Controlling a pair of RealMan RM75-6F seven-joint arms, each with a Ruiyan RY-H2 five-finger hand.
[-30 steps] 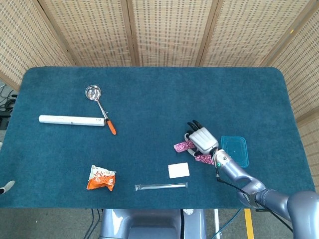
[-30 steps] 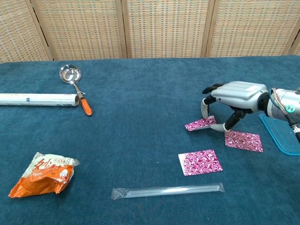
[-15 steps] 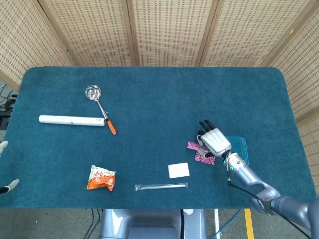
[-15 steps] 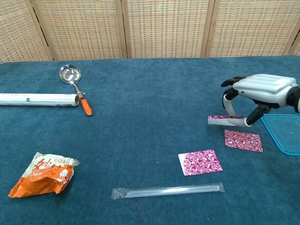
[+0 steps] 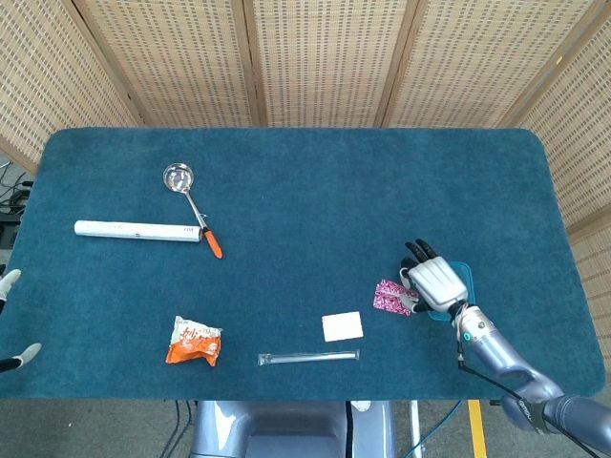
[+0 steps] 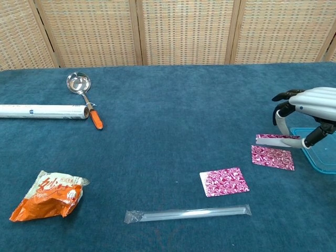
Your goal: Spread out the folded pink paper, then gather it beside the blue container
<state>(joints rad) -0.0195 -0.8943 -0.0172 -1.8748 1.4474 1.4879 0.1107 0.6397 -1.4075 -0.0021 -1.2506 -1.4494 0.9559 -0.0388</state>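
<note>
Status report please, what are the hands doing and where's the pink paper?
Right robot hand pinches one pink paper, lifted beside the blue container. Second sheet flat below it; third sheet apart. Left hand barely visible. Nothing blocking.

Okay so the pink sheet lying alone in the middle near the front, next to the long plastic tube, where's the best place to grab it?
The lone pink sheet lies flat on the blue cloth, so there is no raised part to pinch. Probably best to come from above at its right edge, the side nearest the right hand, press and slide to lift that edge, then pinch it. The clear tube crowds the front side.
</note>
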